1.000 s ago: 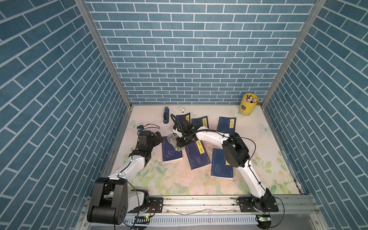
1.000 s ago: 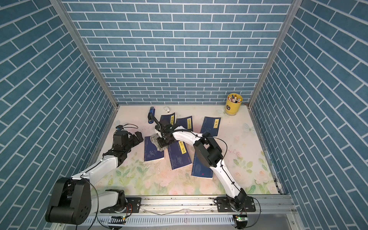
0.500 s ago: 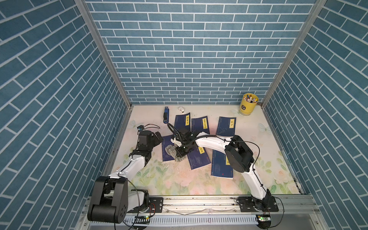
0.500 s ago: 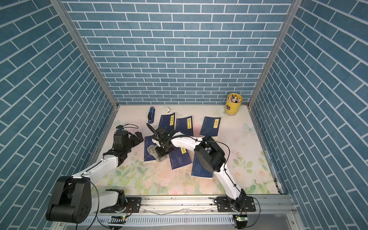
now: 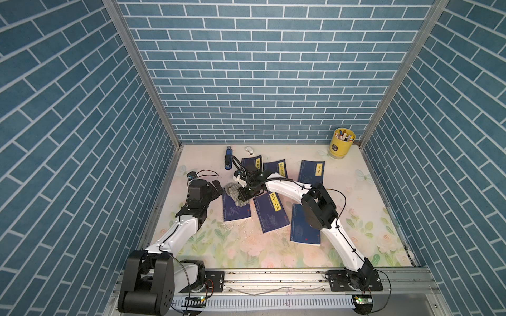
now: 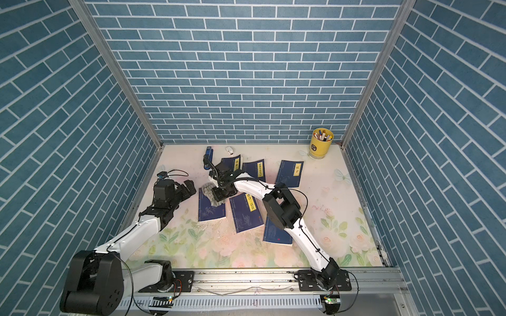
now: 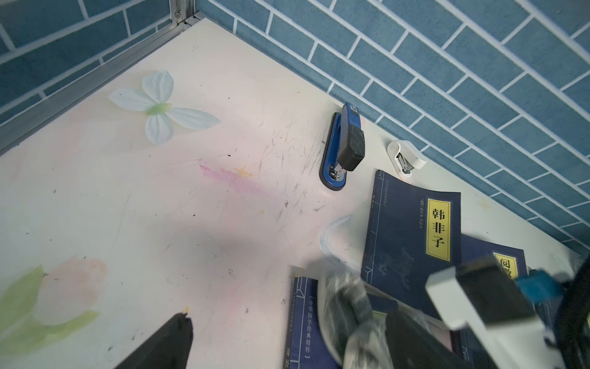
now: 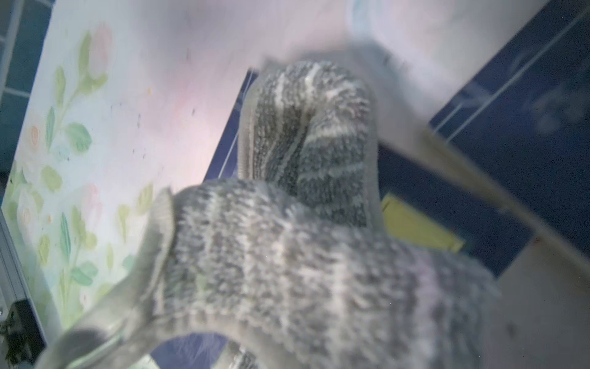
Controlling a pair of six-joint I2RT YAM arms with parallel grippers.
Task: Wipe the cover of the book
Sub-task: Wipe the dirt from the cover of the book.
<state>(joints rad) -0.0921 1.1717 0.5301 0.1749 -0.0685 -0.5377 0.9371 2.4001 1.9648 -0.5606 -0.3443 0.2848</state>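
**Wiping step, cloth on the upper end of the cover**

Right gripper (image 5: 244, 194) clamped shut on a bunched grey cloth (image 5: 232, 190); the cloth rests on the upper end of the dark-blue book (image 5: 236, 212), which lies flat on the table (image 5: 356, 219), left of centre in both top views. The step in hand is judged to be the wipe itself, since only the upper part of the cover lies under the cloth and the lower part is bare. In the right wrist view the cloth (image 8: 287, 255) fills most of the frame, with blue cover showing at its edges. Left gripper (image 5: 216, 188) is spread wide and empty, just beside the book's left edge, apparently clear of it. The next move probably calls for drawing the cloth toward the lower edge of the frame under steady pressure — nothing pins the thin book, so it may slide; a neighbouring book (image 5: 271, 216) lies just to its right.
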